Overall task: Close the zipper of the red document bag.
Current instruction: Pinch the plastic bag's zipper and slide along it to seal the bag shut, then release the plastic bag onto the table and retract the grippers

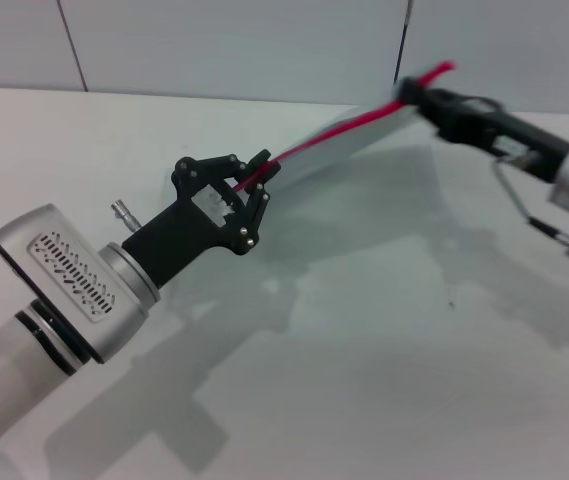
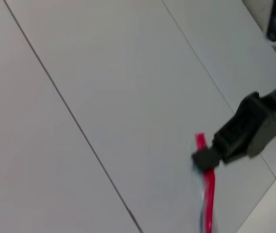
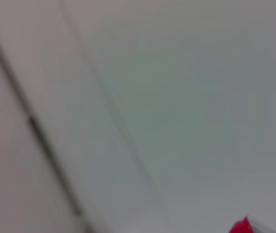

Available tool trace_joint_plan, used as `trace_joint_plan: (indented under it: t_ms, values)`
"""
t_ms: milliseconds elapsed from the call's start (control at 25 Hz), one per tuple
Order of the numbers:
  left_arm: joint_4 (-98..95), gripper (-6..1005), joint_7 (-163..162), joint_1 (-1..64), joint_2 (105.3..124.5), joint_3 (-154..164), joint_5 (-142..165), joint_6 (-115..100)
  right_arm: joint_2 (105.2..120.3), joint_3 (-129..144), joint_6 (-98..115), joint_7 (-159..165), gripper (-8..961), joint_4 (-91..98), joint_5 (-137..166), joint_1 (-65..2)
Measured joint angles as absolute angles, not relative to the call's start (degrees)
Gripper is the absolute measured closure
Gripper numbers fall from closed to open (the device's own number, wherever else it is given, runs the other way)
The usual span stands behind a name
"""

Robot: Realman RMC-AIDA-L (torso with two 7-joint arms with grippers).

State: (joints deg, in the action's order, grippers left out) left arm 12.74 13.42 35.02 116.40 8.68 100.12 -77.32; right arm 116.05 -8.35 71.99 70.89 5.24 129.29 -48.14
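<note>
The red document bag hangs in the air above the table, stretched between both grippers, its pale body showing nearly edge-on. The zipper runs as a bright red strip along its upper edge. My left gripper is shut on the near end of the zipper; the slider cannot be made out. At the far end, my right gripper is shut on the bag's corner, with a red tip sticking out past it. The left wrist view shows the right gripper clamping the zipper. A red scrap of the zipper shows in the right wrist view.
A white table lies below the arms and carries their shadows. Behind it stands a pale panelled wall with dark seams.
</note>
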Motion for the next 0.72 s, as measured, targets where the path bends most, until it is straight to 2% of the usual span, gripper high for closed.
trace_joint_plan:
  t_ms: [400,720]
  values:
    - [12.69,915,13.54,34.47,116.28,8.7,100.24,-77.34,115.93,-8.35,74.98,73.45,846,12.83,116.74,-38.5]
    - [12.68,922,13.5,34.32,116.46,8.17,99.67,-77.36,115.93,-8.44,74.98,73.43,840,13.48,111.86,-36.23]
